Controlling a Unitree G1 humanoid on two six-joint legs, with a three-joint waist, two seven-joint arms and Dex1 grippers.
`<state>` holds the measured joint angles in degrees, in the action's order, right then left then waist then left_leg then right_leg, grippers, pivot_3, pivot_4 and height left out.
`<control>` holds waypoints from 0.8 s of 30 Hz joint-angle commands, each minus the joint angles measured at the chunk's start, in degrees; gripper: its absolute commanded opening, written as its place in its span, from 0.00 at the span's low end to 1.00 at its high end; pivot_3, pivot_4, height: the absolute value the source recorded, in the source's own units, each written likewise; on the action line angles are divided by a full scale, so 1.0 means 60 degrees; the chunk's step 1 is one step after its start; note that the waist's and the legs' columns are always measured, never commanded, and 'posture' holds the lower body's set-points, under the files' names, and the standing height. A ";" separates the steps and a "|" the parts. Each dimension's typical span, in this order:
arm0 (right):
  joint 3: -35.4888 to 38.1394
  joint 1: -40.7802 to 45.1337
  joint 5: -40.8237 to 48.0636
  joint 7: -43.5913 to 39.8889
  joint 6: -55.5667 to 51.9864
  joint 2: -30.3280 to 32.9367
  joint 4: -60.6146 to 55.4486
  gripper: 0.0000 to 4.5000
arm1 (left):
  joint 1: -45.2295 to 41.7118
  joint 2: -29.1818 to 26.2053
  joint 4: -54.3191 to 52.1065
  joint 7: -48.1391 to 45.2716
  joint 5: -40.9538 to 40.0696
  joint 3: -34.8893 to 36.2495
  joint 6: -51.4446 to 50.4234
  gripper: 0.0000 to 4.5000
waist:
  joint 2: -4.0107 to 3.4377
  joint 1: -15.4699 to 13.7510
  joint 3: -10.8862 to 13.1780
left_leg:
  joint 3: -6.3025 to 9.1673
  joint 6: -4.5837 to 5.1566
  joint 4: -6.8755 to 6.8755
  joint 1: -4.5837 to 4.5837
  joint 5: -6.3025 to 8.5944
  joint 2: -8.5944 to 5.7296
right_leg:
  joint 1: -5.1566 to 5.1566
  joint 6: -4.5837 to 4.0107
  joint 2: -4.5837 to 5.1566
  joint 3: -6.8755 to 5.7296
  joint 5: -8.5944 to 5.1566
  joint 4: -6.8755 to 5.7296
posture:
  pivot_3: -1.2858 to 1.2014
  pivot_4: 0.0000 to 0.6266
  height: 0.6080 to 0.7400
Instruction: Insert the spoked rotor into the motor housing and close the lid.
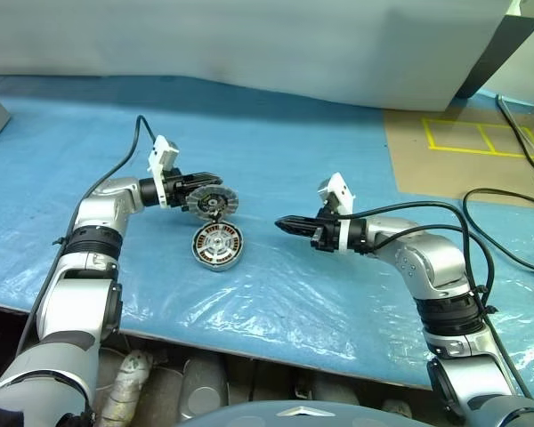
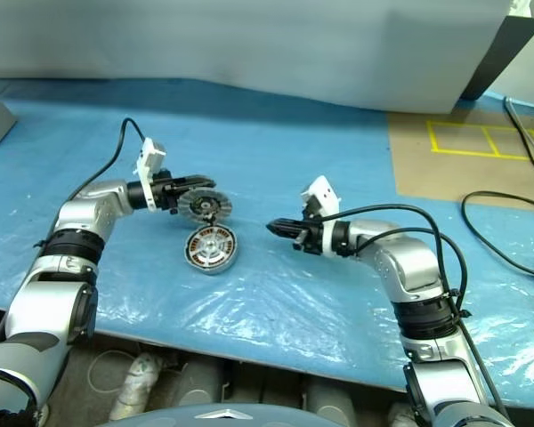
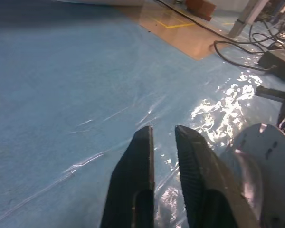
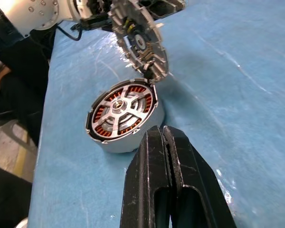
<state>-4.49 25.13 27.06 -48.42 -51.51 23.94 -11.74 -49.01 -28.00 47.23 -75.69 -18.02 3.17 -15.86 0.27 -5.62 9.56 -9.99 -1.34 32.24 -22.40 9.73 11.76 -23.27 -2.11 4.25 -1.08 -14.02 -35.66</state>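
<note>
The motor housing (image 1: 216, 246) lies flat on the blue sheet, and the spoked rotor (image 4: 131, 95) sits inside it over the copper windings. The lid (image 1: 212, 203) stands tilted on edge just behind the housing, its ribbed face toward me and its lower rim at the housing's far rim. My left gripper (image 1: 215, 179) is at the lid's top. Its fingers are slightly apart with nothing between them, and the lid (image 3: 270, 156) rests against the side of one finger. My right gripper (image 1: 279, 223) is shut and empty, hovering to the right of the housing and pointing at it.
The blue plastic sheet (image 1: 276, 294) covers the table up to its near edge. A brown board with yellow tape lines (image 1: 463, 151) lies at the back right, with black cables (image 1: 507, 205) across it. A grey wall panel (image 1: 249, 44) runs along the far side.
</note>
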 commanded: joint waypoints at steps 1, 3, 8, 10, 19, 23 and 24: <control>0.0107 -0.0187 0.0175 0.0234 0.0020 0.0120 -0.0520 0.00 | -0.0142 -0.0013 -0.0570 -0.0585 0.0117 -0.0321 0.0181 0.00 | 0.0000 -0.0020 0.0000 | 0.0000 0.0000 -0.0002 -0.0001 0.0000 0.0001 | 0.0000 0.0000 0.0001 0.0001 0.0000 0.0002 | 0.52 0.24 1.00; -0.0104 -0.0213 -0.0018 0.0324 0.0117 0.0260 -0.0512 0.00 | -0.0245 0.0013 -0.0659 -0.0627 0.0233 -0.0452 0.0327 0.00 | 0.0000 -0.0035 0.0000 | 0.0000 0.0000 -0.0003 -0.0006 0.0000 0.0000 | 0.0000 0.0001 0.0006 0.0000 0.0000 0.0010 | 0.52 0.24 1.00; -0.0121 -0.0039 0.0172 0.0388 0.0085 0.0326 -0.0602 0.00 | -0.0279 -0.0021 -0.1232 -0.1205 0.0328 -0.0857 0.0498 0.00 | 0.0000 -0.0035 0.0001 | 0.0002 0.0000 -0.0004 -0.0007 0.0000 0.0001 | 0.0000 0.0001 0.0006 -0.0003 0.0001 0.0010 | 0.52 0.24 1.00; -0.0117 0.0019 0.0205 0.0400 0.0082 0.0345 -0.0569 0.00 | -0.0004 -0.0014 -0.1834 -0.1547 0.0331 -0.1142 0.0469 0.00 | -0.0001 -0.0036 0.0001 | 0.0002 0.0000 -0.0004 -0.0007 0.0000 0.0000 | 0.0000 0.0001 0.0007 -0.0002 0.0001 0.0011 | 0.52 0.24 1.00; -0.0157 0.0061 0.0183 0.0498 0.0105 0.0352 -0.0483 0.00 | 0.1328 -0.0408 -0.3702 -0.2260 0.0629 -0.2121 0.0769 0.00 | -0.0004 0.0012 0.0004 | 0.0001 0.0000 -0.0013 -0.0005 0.0000 0.0004 | -0.0003 0.0000 0.0003 -0.0004 -0.0001 0.0011 | 0.52 0.24 1.00; -0.0182 0.0047 0.0129 0.0608 0.0138 0.0320 -0.0433 0.00 | 0.1390 -0.0608 -0.3343 -0.2287 0.0927 -0.2281 0.1174 0.00 | -0.0005 0.0009 0.0004 | 0.0001 0.0000 -0.0008 -0.0004 0.0000 0.0003 | -0.0002 0.0000 0.0006 -0.0002 0.0000 0.0011 | 0.52 0.24 1.00; -0.0199 0.0036 0.0101 0.0630 0.0168 0.0319 -0.0405 0.00 | 0.1418 -0.0653 -0.3262 -0.2309 0.0994 -0.2314 0.1291 0.00 | -0.0005 0.0009 0.0004 | 0.0001 0.0000 -0.0007 -0.0003 0.0000 0.0002 | -0.0001 0.0000 0.0006 -0.0001 0.0000 0.0011 | 0.52 0.24 1.00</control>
<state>-5.86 24.49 27.15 -44.80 -51.42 25.77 -12.55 -40.47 -31.18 27.54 -88.78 -12.65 -10.30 -9.80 0.24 -5.57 9.58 -9.98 -1.34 32.20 -22.41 9.74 11.78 -23.28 -2.11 4.29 -1.08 -14.02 -35.60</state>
